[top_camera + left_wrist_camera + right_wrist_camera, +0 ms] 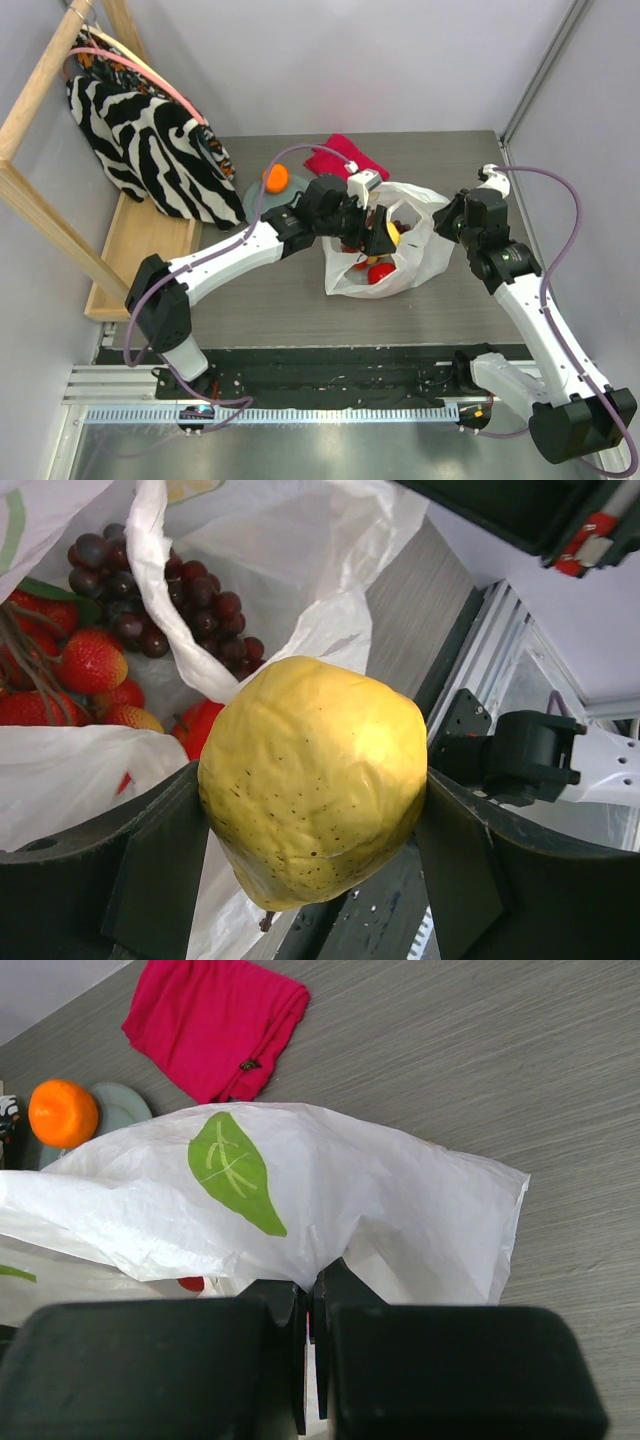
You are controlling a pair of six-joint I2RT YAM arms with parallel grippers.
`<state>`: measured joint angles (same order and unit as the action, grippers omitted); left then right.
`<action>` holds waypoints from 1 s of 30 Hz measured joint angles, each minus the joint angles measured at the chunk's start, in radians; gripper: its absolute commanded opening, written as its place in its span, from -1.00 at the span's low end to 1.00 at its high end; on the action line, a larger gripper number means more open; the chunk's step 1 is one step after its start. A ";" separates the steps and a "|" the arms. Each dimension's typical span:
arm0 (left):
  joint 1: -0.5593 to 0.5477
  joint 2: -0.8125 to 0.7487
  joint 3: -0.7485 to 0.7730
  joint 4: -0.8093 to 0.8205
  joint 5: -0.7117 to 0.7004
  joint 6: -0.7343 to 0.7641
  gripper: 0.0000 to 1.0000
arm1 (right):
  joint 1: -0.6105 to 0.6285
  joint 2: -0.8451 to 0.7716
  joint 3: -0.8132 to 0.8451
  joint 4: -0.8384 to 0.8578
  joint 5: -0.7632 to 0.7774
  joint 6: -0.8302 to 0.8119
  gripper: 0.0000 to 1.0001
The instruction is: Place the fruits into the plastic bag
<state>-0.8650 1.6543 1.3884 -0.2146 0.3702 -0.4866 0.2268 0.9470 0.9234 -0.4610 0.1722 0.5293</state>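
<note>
above the open plastic bag point(300, 560), the left tool point(312, 865) grips the yellow fruit point(312, 780) at its widest girth, jaws spread wide; it looks firm but waxy, likely slippery. the right tool point(310, 1310), fully closed, pinches the bag's flimsy rim.

crinkly plastic bag point(400, 1200), dimpled glossy yellow fruit point(315, 780), red cloth point(215, 1025), wood-grain table point(500, 1060)
</note>
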 measured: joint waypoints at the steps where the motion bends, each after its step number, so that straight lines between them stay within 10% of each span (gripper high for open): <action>1: 0.001 0.004 0.000 -0.003 -0.002 0.002 -0.17 | 0.000 -0.003 0.000 0.000 0.002 0.000 -0.99; 19: 0.039 0.119 -0.047 -0.098 -0.139 0.005 -0.16 | 0.000 -0.009 0.000 -0.019 0.009 -0.004 -0.98; 30: -0.004 0.325 0.192 -0.161 -0.113 0.034 -0.09 | 0.000 -0.009 0.000 -0.019 0.011 -0.004 -0.98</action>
<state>-0.8688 1.9793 1.5803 -0.3756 0.2569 -0.4522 0.2268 0.9379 0.9234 -0.4801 0.1829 0.5251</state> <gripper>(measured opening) 0.776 0.030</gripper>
